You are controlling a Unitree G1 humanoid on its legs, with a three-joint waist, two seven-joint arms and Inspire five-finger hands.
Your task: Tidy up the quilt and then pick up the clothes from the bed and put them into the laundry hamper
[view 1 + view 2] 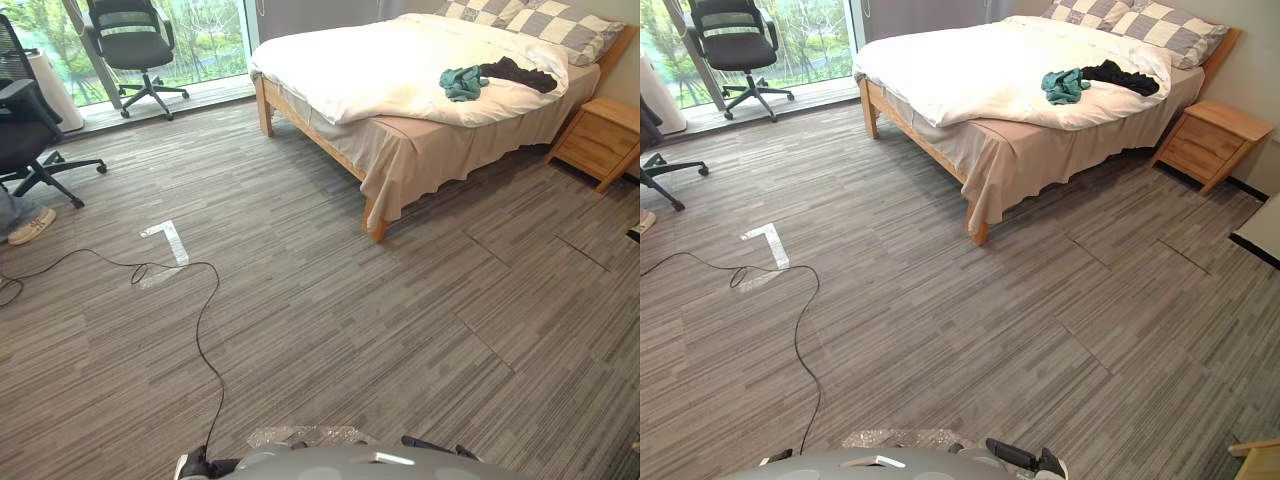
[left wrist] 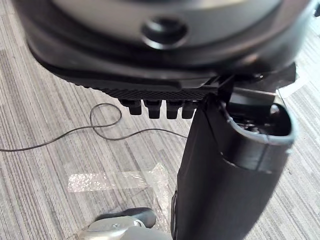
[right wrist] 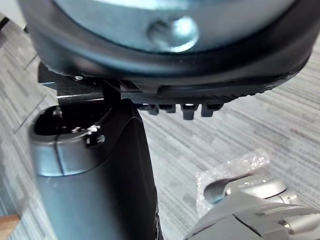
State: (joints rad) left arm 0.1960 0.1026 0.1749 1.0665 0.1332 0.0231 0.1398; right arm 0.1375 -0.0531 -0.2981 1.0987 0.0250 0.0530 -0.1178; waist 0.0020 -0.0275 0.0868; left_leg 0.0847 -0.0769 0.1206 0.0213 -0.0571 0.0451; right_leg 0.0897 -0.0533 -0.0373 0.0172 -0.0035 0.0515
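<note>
Bed (image 1: 312, 128): wooden frame, with a beige sheet hanging down the foot and the nightstand side.

On the bed:
- White quilt (image 1: 380, 65) spread over the top, its edge draped past the mattress.
- Teal garment (image 1: 462, 82) bunched on the quilt toward the bed's head end.
- Black garment (image 1: 520, 72) touching the teal one on its headboard side.
- Checked pillows (image 1: 560, 25) at the bed's head.

Floor (image 1: 400, 330): grey striped carpet.

On the floor:
- Wooden nightstand (image 1: 600, 138) just beside the bed's head end.
- L-shaped white tape mark (image 1: 168, 240) well off the bed's foot, with a clear tape patch (image 1: 158, 278) beside it.
- Two black office chairs (image 1: 135, 45), (image 1: 25, 125) farther from the bed's foot.
</note>
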